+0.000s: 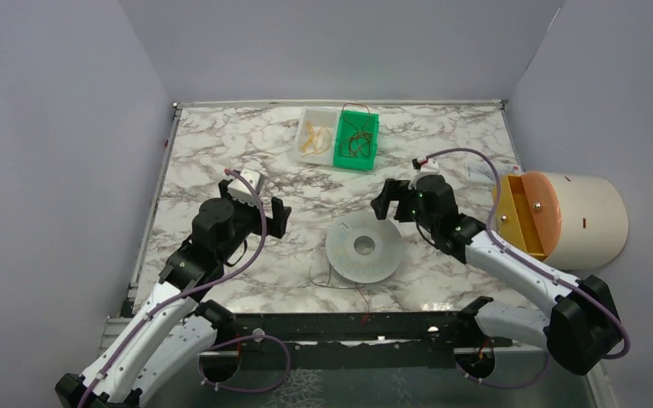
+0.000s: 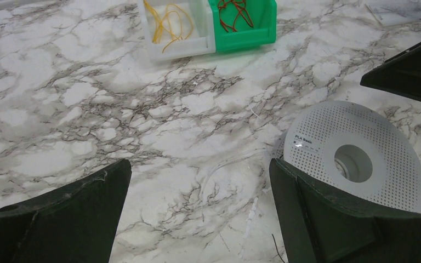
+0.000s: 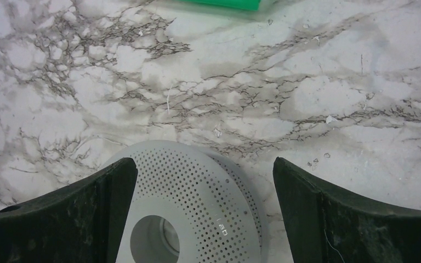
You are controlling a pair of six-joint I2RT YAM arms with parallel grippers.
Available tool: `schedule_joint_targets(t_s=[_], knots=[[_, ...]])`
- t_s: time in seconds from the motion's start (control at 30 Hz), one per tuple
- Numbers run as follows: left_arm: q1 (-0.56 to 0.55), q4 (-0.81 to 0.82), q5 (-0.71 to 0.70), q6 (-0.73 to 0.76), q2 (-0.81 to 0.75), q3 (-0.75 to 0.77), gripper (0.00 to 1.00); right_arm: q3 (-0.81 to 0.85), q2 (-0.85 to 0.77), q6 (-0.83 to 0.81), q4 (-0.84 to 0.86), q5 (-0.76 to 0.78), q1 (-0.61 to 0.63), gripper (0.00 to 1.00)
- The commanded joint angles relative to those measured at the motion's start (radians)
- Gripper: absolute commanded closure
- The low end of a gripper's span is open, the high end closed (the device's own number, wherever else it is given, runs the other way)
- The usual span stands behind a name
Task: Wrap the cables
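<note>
The translucent white perforated spool [image 1: 364, 247] lies flat at the table's middle; it also shows in the left wrist view [image 2: 356, 153] and the right wrist view [image 3: 192, 208]. Yellow-orange cables [image 1: 313, 136] lie coiled in a white bin [image 1: 306, 154], reddish-brown cables [image 1: 359, 140] in a green bin [image 1: 366, 161]; both show in the left wrist view [image 2: 167, 22] [image 2: 235, 13]. A thin loose wire [image 1: 340, 280] lies on the table in front of the spool. My left gripper [image 1: 276, 217] [image 2: 200, 175] is open and empty, left of the spool. My right gripper [image 1: 383, 200] [image 3: 205, 170] is open and empty over the spool's far edge.
A cream cylinder with an orange inner part [image 1: 561, 221] lies at the right edge. A black rail [image 1: 349, 327] runs along the near edge. Plain walls close in the back and both sides.
</note>
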Motion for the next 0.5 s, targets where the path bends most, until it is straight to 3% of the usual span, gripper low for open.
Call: schedule_joint_targets(t_s=[0.0, 0.47], knots=[[0.007, 0.025, 0.023, -0.009, -0.027, 0.001, 0.01, 0.081, 0.056, -0.074, 0.018, -0.03, 0.002, 0.02], [0.007, -0.019, -0.02, -0.027, -0.031, 0.02, 0.01, 0.416, 0.31, -0.136, -0.073, -0.004, 0.002, 0.14]])
